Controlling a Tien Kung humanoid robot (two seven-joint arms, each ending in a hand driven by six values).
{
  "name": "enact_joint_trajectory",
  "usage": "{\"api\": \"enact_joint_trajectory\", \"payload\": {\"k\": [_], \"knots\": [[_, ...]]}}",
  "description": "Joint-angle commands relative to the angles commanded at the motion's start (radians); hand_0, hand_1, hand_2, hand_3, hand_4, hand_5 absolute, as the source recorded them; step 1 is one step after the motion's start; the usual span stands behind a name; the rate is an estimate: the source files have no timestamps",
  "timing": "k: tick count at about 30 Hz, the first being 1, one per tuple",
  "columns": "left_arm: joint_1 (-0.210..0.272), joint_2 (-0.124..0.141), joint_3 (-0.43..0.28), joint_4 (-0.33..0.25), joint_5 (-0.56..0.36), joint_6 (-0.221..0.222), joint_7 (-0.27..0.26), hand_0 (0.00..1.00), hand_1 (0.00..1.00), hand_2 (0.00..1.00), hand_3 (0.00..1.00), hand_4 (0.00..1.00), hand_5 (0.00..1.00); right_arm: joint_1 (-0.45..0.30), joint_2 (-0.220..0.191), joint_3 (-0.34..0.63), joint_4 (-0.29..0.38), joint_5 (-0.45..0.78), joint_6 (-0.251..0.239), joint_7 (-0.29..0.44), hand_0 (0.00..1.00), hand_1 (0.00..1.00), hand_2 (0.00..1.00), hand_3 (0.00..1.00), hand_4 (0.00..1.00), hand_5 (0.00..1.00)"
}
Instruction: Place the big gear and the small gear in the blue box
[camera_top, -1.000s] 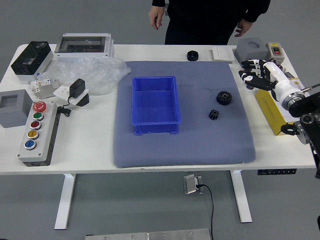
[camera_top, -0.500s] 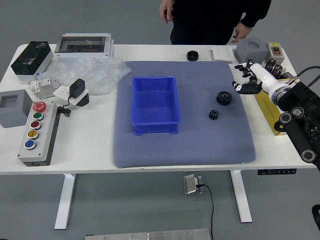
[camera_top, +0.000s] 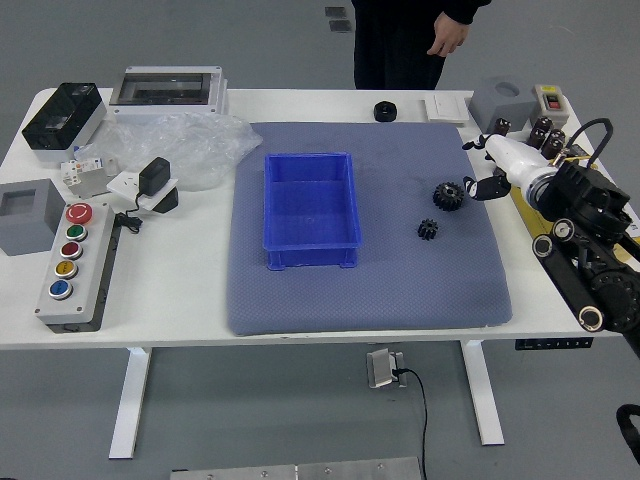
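The big gear (camera_top: 448, 196) lies just to the left of the right hand (camera_top: 515, 165) and slightly nearer the robot, close by the thumb tip in this view; the height between them I cannot tell. Being round, it offers no long axis to line up with, so a short move left, then down, looks like the next need. The hand is well open, thumb and fingers apart, with nothing in its hold, and is the only robot hand in view. Past the big gear, further left and nearer the robot, is the small gear (camera_top: 428, 229); well left of the hand sits the blue box (camera_top: 312, 215). Count: 1 big gear, 1 small gear, 1 box, 2 gears outside it. Beyond the hand, 1 person's hand (camera_top: 449, 34) hangs idle.
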Motion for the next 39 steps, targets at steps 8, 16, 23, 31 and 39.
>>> {"api": "enact_joint_trajectory", "payload": {"k": [8,16,23,31,39], "knots": [[-0.001,-0.001,0.0,0.0,0.0,0.0,0.0,0.824,0.787,0.78,0.759,0.664,0.38,0.033,0.015,-0.071,-0.022,-0.115,0.05,-0.023,0.854,0.844,0.966,0.916,0.571,0.071],[-0.002,-0.002,0.0,0.0,0.001,0.0,0.001,0.824,0.787,0.781,0.759,0.664,0.38,0.072,0.041,-0.133,-0.067,-0.143,0.094,-0.034,0.857,0.841,0.956,0.933,0.577,0.065],[-0.002,-0.002,0.001,0.0,0.002,-0.001,0.002,0.824,0.787,0.78,0.758,0.664,0.38,0.105,0.066,-0.174,-0.111,-0.143,0.113,-0.035,0.848,0.84,0.953,0.934,0.589,0.054],[-0.002,-0.001,0.0,0.0,0.007,-0.002,0.002,0.824,0.787,0.781,0.759,0.663,0.377,0.134,0.078,-0.205,-0.15,-0.143,0.127,-0.035,0.855,0.838,0.95,0.932,0.598,0.06],[-0.003,0.002,-0.001,0.0,0.012,-0.002,0.002,0.824,0.787,0.781,0.759,0.663,0.378,0.154,0.07,-0.236,-0.173,-0.143,0.114,-0.026,0.857,0.832,0.937,0.921,0.602,0.063]]}}
